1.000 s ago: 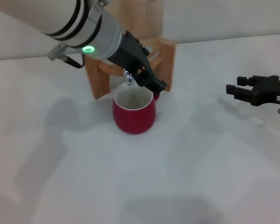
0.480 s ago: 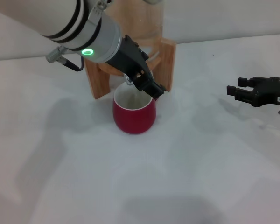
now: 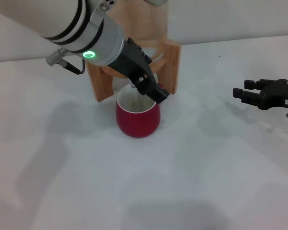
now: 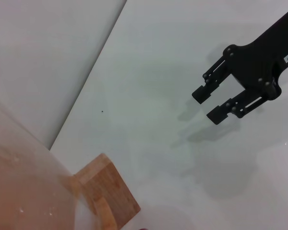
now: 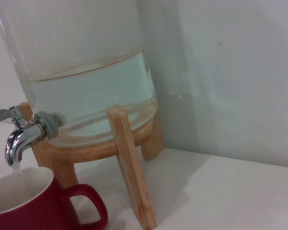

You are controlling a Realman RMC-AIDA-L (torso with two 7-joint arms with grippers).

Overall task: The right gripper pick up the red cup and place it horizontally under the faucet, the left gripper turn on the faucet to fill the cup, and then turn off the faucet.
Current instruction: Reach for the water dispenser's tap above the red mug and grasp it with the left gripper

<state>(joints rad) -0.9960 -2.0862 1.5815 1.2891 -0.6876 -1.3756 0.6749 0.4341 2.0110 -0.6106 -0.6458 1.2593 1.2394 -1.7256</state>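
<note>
Two grippers are in view: the left gripper [image 3: 151,88] sits at the faucet [image 5: 20,136] above the red cup [image 3: 138,117], though whether its fingers are clamped on the lever cannot be told, while the right gripper [image 3: 242,94] rests well apart over the bench [image 3: 149,187] with fingers apart. The cup stands upright directly under the spout, before the wooden stand [image 5: 127,163]. Glossy, rigid and growing heavier with water, it is likely slippery; hold it firmly across the body, or by the loop handle [image 5: 91,206].

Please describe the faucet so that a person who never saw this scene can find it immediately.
Find the big clear glass jar of water on its wooden stand at the back of the white table. The faucet sticks out low from the jar's front, directly above the red cup, where the left gripper reaches. It is the only shiny chrome part.
</note>
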